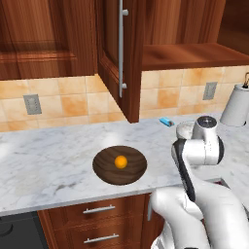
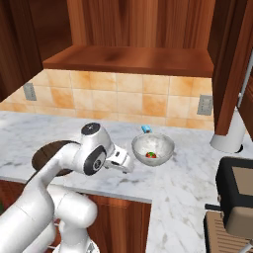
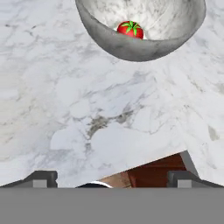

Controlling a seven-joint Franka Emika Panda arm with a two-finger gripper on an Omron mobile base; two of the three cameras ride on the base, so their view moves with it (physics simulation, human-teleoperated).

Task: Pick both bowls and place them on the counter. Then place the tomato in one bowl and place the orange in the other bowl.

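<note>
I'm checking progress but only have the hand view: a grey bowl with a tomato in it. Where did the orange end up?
Observer: The orange lies in the brown wooden bowl, which stands on the counter near its front edge.
Operator: Is the grey bowl close to that one?
Observer: No, they stand apart. The grey bowl with the tomato sits further along the counter, nearer the backsplash, with the arm between the two.
Operator: Anything near the grey bowl I should watch?
Observer: A small blue thing lies just behind it, by the wall.
</note>
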